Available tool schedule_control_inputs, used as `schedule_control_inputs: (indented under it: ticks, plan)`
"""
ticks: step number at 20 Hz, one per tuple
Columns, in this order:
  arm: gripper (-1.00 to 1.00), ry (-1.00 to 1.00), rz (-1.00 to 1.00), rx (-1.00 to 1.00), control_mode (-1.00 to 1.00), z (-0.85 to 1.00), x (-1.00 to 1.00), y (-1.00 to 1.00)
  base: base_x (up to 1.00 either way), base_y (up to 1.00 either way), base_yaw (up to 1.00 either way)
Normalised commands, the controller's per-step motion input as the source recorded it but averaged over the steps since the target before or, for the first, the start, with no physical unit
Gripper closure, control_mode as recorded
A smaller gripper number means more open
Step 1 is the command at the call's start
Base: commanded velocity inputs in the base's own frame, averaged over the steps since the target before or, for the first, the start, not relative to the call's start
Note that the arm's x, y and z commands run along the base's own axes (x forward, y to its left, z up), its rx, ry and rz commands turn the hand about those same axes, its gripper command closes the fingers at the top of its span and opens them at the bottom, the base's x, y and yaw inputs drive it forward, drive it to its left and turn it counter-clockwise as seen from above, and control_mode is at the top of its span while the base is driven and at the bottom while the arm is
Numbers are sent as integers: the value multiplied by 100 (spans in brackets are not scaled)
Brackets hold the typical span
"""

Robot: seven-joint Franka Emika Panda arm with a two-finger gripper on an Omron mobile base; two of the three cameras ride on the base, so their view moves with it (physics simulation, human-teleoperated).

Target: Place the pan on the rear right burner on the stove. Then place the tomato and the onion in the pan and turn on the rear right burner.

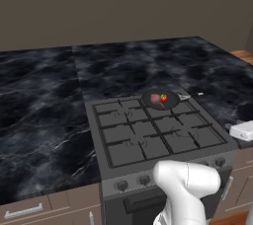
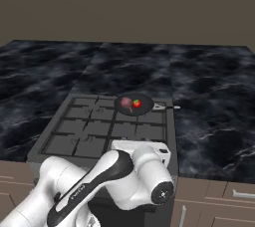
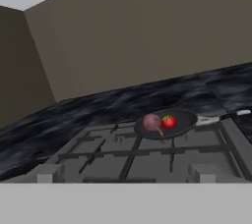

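The dark pan [image 1: 161,106] [image 2: 134,112] [image 3: 185,119] rests on the rear right burner of the stove [image 1: 123,142] [image 2: 84,132] [image 3: 147,158], with its silvery handle [image 1: 190,95] pointing right. Inside it, the bright red tomato [image 1: 164,98] [image 2: 137,103] [image 3: 169,121] lies right of the pinkish onion [image 1: 155,98] [image 2: 126,102] [image 3: 151,121]. My white hand [image 2: 142,149] hangs low at the stove's front right edge, well short of the pan. Its fingers are hidden, and the hand view, looking across the grates, has nothing between them.
Round knobs [image 1: 121,185] [image 1: 220,161] line the stove front below the grates. Black marble counter [image 1: 44,100] flanks the stove on both sides. The white object [image 1: 243,131] at the right is my own hand. A brown wall closes the back.
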Motion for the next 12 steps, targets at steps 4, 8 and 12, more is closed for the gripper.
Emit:
schedule_control_inputs:
  ticks: [4,8,12]
  plan:
    - [-100,-8,4,-3,-100,-36,-37,-3,0,0,0]
    - [-100,-10,0,-6,-100,-38,-52,0,0,0,0]
    - [-100,-13,0,-9,-100,-28,-44,1,0,0,0]
